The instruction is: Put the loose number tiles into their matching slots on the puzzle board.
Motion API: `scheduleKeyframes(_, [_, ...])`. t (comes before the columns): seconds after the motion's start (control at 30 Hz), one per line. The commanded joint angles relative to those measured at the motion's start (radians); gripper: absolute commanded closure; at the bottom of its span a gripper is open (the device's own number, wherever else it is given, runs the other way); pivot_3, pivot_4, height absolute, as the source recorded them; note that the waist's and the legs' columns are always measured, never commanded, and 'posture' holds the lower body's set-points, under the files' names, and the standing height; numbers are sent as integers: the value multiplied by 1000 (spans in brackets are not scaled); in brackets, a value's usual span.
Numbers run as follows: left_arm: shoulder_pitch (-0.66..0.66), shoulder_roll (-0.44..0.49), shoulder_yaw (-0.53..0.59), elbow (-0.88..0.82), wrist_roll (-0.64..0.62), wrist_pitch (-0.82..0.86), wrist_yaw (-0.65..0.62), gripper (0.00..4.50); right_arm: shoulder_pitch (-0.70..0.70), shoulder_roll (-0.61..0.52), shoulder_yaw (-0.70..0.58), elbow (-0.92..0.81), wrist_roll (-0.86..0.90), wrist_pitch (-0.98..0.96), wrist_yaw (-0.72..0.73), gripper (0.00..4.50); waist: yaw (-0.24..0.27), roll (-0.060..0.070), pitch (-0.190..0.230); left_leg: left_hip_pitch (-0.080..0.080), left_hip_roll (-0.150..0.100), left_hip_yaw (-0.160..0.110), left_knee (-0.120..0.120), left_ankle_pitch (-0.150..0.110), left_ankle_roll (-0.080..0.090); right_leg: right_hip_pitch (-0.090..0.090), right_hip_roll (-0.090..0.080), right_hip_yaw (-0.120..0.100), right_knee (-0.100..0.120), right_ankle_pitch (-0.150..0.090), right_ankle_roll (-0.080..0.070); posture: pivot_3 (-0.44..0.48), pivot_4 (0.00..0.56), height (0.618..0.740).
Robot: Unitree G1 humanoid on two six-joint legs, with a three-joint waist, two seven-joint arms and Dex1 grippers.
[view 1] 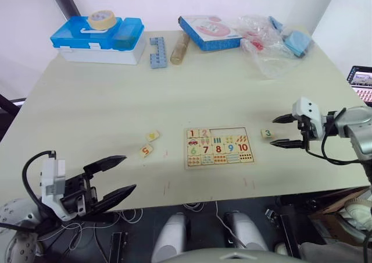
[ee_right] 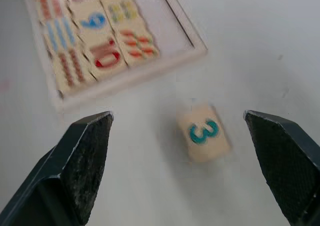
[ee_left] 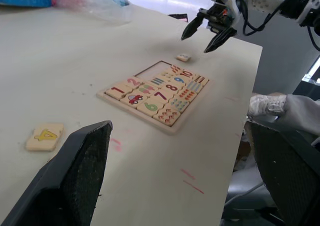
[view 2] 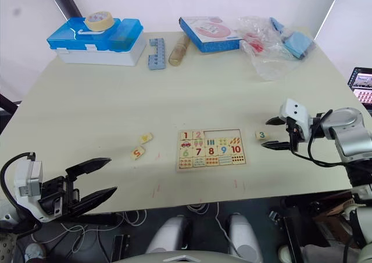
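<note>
So the right tool (view 1: pixel 288 130) sits wide open and empty, just beside the green 3 tile (view 1: pixel 267 133), which lies on the desk (view 1: pixel 104 123) right of the puzzle board (view 1: pixel 219 146). I'd straddle the tile squarely, pinch its edges, then lower it flat into the bare top-row slot. Left tool (view 1: pixel 119 180) is open too, empty, near the front edge. The 5 tile (view 1: pixel 146 150) and a yellow-marked tile (view 1: pixel 153 135) wait left of the board. Pale matte desk, white wall behind.

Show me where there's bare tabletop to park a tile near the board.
Bare: the wide stretch between the puzzle board and the far-edge clutter, and the near strip in front of the board. Tighter: its left, by the 5 tile and yellow tile; its right, by the 3 tile and right gripper.
</note>
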Motion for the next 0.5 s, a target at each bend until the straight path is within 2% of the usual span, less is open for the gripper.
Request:
scheduleKeyframes(0.03, [1,10,19,-34,-27,1,2,0,-105,39,21,228,-65,-206,67,116,-3,0,0,0,0,0,0,0,0,0,0,0,0,0,0,0,150,740])
scheduleKeyframes(0.17, [-10,10,19,-41,-46,5,2,0,-173,92,28,408,-116,-329,73,116,-3,0,0,0,0,0,-1,0,0,0,0,0,0,0,-1,0,150,740])
scheduleKeyframes(0.3, [-13,9,22,-52,-60,11,10,0,-196,120,17,497,-141,-388,62,116,-3,0,0,0,-1,0,-1,0,0,0,-1,0,0,0,-1,0,150,740])
scheduleKeyframes(0.33, [-11,10,24,-56,-63,14,10,0,-198,122,13,513,-145,-399,58,614,-4,0,0,0,-1,0,-1,0,0,0,-1,1,0,0,-1,0,150,740])
scheduleKeyframes(0.37, [-9,11,25,-59,-65,16,10,0,-199,124,11,525,-147,-407,56,876,-4,0,0,0,-1,0,-1,0,0,0,-1,1,0,1,-1,0,150,740])
scheduleKeyframes(0.47, [-10,12,26,-63,-68,20,12,0,-197,122,3,544,-154,-429,49,2324,-4,0,0,1,-1,0,-1,0,0,0,-1,1,0,1,-1,0,150,740])
scheduleKeyframes(0.5, [-11,13,25,-64,-69,21,13,0,-195,122,0,546,-155,-435,49,2324,-4,0,0,1,-1,0,-1,0,0,0,-1,1,0,1,-1,0,150,740])
